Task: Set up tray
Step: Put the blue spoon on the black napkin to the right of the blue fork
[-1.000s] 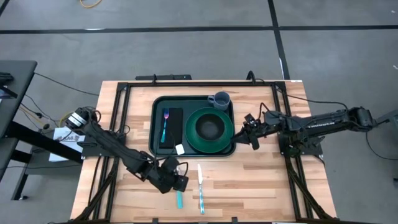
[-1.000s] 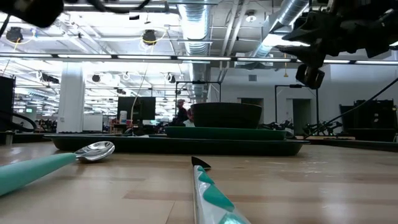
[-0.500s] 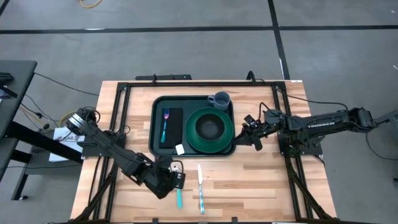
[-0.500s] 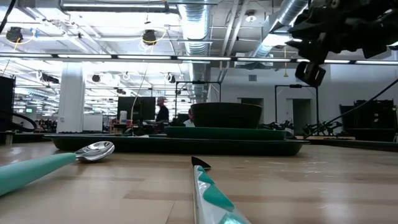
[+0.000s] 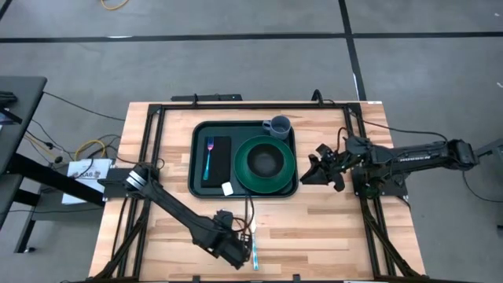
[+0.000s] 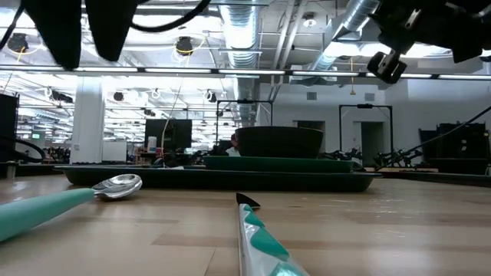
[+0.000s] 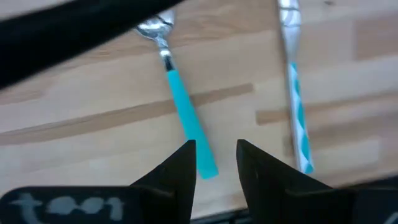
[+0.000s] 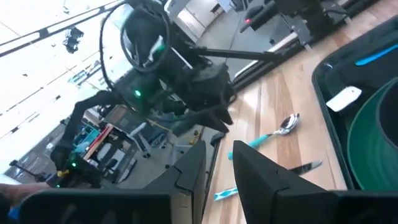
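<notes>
Presently, tray [image 5: 196, 157]: centred on table [image 5: 330, 228]; plate [image 5: 244, 179], bowl [image 5: 266, 161], cup [image 5: 277, 126], napkin [image 5: 220, 161] contained.
Table: spoon [image 7: 177, 102], knife [image 7: 295, 93] at 6 o'clock.
Left gripper [image 7: 214, 162]: jaws parted, over spoon, nothing held.
Right gripper [image 5: 312, 171]: at 3 o'clock, jaws narrowly parted, empty.

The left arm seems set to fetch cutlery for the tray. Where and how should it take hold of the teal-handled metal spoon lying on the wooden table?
Grip the teal-handled metal spoon mid-handle, from straight above, with the left gripper closing across the handle's width. It lies flat with bare table on both sides, and the straight handle gives parallel faces that the rounded bowl lacks.
</notes>
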